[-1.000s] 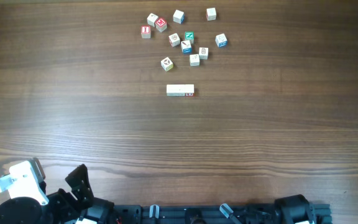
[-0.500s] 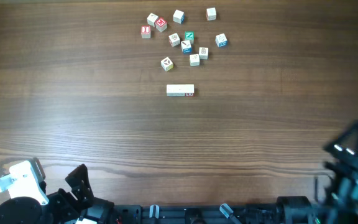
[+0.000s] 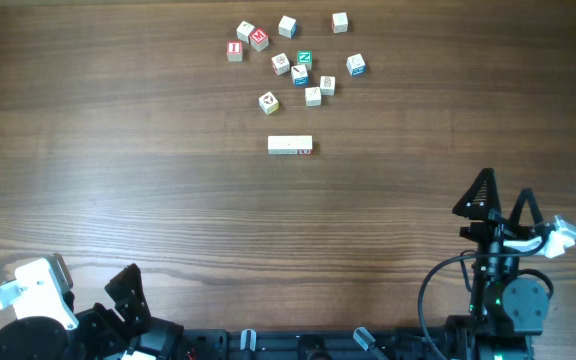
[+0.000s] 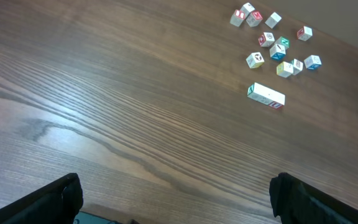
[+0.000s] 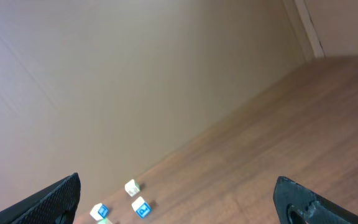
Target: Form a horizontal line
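Observation:
The horizontal line (image 3: 290, 146) is a short row of pale cubes touching side to side, with a red-marked cube at its right end. It lies at mid-table and also shows in the left wrist view (image 4: 266, 96). My left gripper (image 4: 176, 194) is open and empty, raised at the near left edge of the table (image 3: 126, 292), far from the row. My right gripper (image 3: 503, 195) stands open and empty at the near right, tilted up. In its wrist view the right gripper (image 5: 176, 196) frames only far cubes and the wall.
Several loose letter cubes (image 3: 293, 55) with red, green and blue marks lie scattered behind the row, and appear in the left wrist view as a cluster of cubes (image 4: 275, 40). Two blue-marked cubes (image 5: 140, 206) and a pale cube (image 5: 131, 187) show in the right wrist view. A beige wall (image 5: 104, 74) stands beyond the table.
The right arm has come up into the overhead view at the near right, moving leftward from the edge. The left arm and all cubes are unmoved.

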You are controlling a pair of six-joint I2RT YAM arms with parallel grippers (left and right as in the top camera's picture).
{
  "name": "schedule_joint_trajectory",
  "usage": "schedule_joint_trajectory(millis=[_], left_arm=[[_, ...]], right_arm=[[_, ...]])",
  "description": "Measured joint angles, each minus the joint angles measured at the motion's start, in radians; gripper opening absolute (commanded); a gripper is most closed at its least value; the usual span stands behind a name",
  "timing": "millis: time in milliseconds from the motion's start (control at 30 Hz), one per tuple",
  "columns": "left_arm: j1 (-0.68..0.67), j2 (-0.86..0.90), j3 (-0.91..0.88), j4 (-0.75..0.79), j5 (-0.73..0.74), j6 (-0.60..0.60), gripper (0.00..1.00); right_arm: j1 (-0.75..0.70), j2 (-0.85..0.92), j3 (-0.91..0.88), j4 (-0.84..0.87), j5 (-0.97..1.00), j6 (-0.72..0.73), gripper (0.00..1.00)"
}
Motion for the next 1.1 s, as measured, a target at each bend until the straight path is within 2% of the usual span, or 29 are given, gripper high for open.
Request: schedule_joint_trajectory(millis=[333, 1000, 1100], left_arm=[[0.000, 0.000, 0.000, 0.000, 0.000, 0.000, 1.00], [0.000, 0.000, 0.000, 0.000, 0.000, 0.000, 1.00], [0.000, 0.000, 0.000, 0.000, 0.000, 0.000, 1.00]], right_arm=[[-0.006, 0.000, -0.092, 0.025, -0.007, 0.003, 1.00], [-0.008, 0.000, -0.093, 0.027, -0.022, -0.050, 1.00], [-0.009, 0.000, -0.093, 0.023, -0.054, -0.093, 1.00]])
